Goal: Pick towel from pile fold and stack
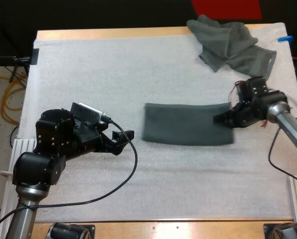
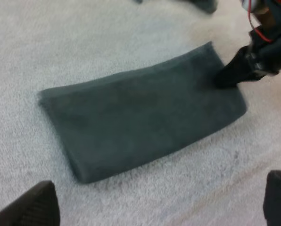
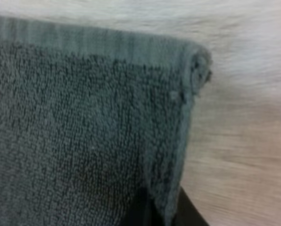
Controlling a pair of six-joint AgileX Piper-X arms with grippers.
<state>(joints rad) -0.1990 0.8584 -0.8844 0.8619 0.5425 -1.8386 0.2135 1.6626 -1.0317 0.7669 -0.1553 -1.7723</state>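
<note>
Left arm [image 1: 54,142] bulky matte black housings, silver-grey lower tube, right arm [image 1: 283,117] same black wrist on grey tube, black jaws

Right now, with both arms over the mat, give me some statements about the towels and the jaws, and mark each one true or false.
1. The folded towel lies flat near the middle of the white mat. True.
2. The left jaws are clamped on the folded towel. False: they stand open, off to the towel's left and clear of it.
3. The right jaws are shut on the right end of the folded towel. True.
4. The crumpled towel lies on top of the folded towel. False: it sits apart from it, at the mat's far right corner.
</note>
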